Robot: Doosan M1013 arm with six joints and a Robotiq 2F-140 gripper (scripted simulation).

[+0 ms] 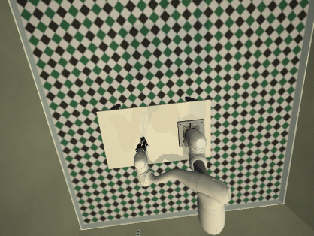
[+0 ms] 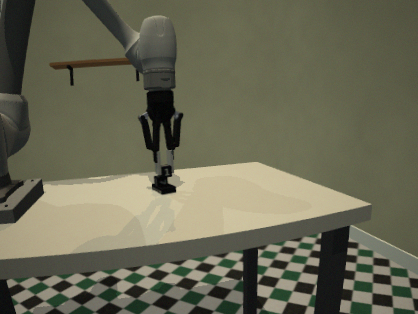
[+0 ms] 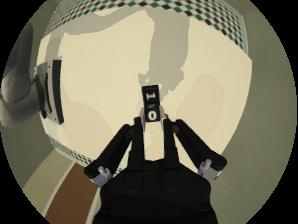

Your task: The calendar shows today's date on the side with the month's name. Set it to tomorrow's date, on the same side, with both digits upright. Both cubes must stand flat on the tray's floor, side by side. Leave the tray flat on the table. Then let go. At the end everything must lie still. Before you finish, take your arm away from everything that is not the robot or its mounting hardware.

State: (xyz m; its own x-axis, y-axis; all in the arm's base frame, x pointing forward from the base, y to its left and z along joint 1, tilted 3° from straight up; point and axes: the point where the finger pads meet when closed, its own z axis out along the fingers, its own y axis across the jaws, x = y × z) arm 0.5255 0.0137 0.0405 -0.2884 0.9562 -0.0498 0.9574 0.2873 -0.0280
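- A small black cube point(image 2: 165, 170) with a white digit sits pinched between the fingertips, right above the black tray point(image 2: 164, 187)
- Whether the cube touches the tray's floor cannot be told; the digits 1 and 0 can be read in the wrist view
- The tray lies flat on the cream table point(image 2: 260, 200), towards its middle
- The gripper point(image 2: 165, 167) points straight down, fingers narrowed and clenched on the cube
- The arm's white wrist point(image 2: 158, 47) stands vertical above it; the forearm slants up to the left
- In the top view the arm loops out from its grey base plate point(image 1: 181, 140) at the table's right side
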